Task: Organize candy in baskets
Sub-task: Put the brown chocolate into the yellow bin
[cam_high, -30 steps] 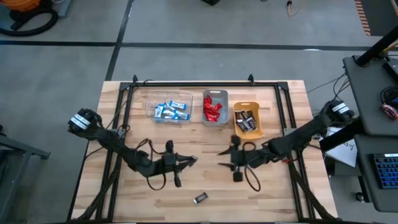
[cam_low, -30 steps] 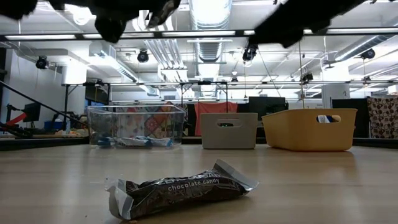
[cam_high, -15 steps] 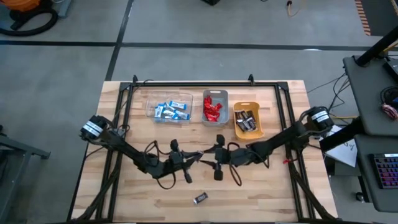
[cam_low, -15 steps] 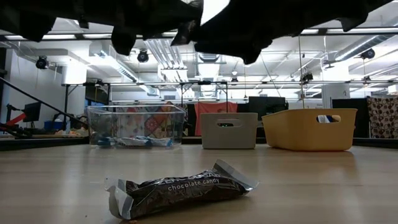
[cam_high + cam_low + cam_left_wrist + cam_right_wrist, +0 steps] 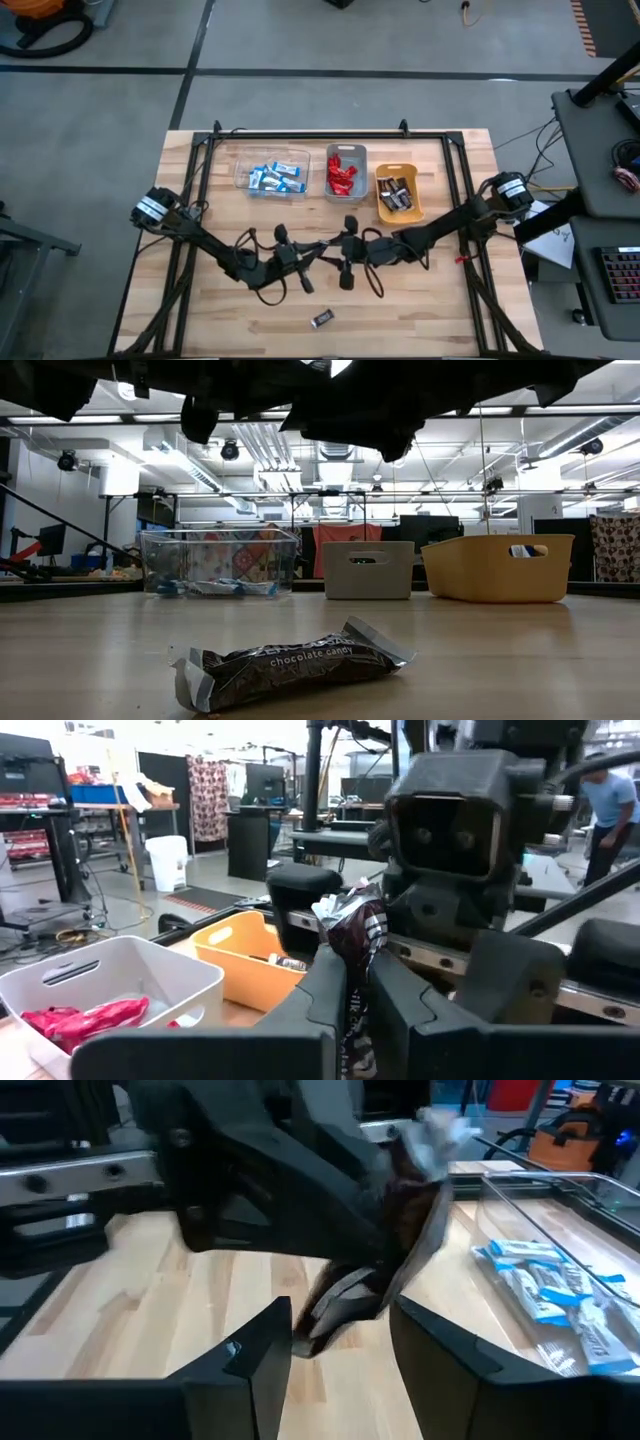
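- Candy: one dark brown bar (image 5: 352,955) clamped upright in left gripper (image 5: 355,1010), mid-table, above the wood.
- Right gripper (image 5: 340,1345) faces it, fingers spread, bar's end between them.
- Second brown bar (image 5: 322,319) loose near front edge.
- Baskets (image 5: 396,210) at back, filled by kind.

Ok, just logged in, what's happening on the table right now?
A handover at mid-table. The left tool is shut on a dark brown candy bar and holds it up to the right tool, whose fingers stand open around the bar's lower end. One more brown bar lies loose near the front edge. The clear bin holds blue-and-white bars, the grey bin red ones, the orange-yellow bin brown ones.
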